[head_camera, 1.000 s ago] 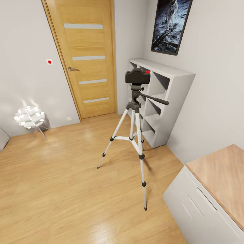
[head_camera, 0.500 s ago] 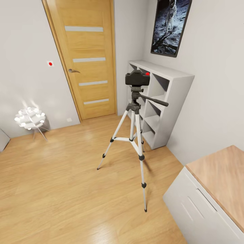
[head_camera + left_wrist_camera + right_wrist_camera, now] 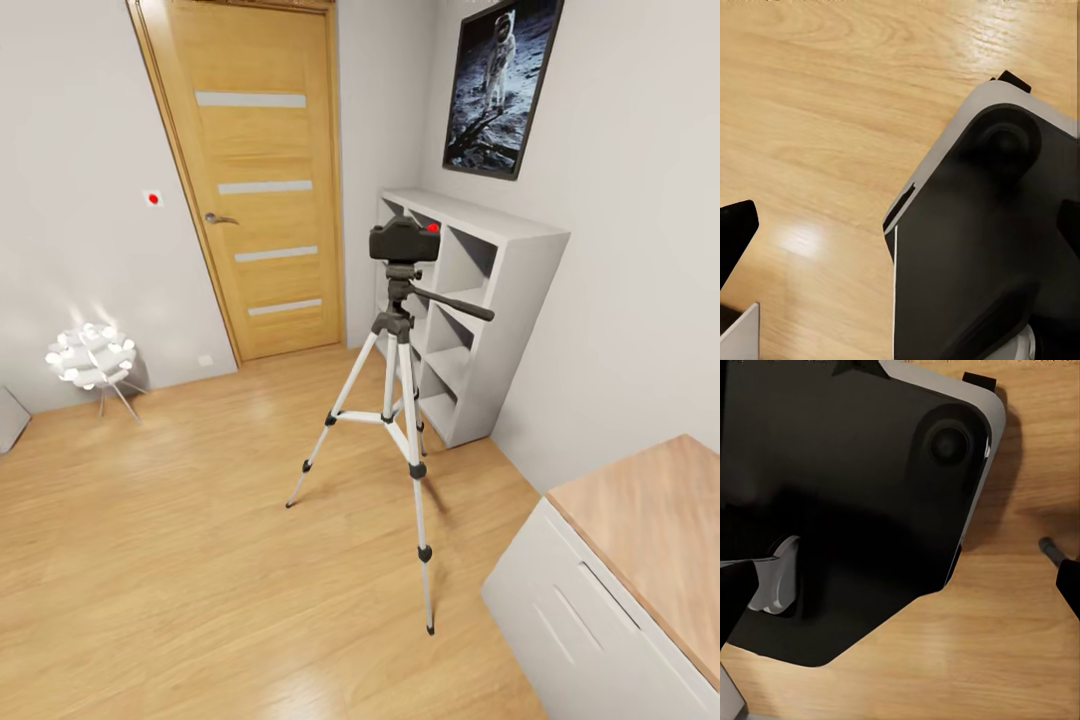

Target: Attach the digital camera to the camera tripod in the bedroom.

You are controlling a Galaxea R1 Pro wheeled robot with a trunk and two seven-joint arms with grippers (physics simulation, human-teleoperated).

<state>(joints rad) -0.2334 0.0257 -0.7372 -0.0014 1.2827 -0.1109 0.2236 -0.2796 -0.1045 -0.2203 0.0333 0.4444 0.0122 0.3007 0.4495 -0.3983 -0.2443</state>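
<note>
The matte-black digital camera [image 3: 404, 241], red dot on top, sits upright on the camera tripod [image 3: 398, 400], which stands on the wood floor [image 3: 180, 560] before the white cube shelf [image 3: 480, 320]. Since the earlier frame only the view has shifted. Either end effector's opening: cannot tell.
</note>
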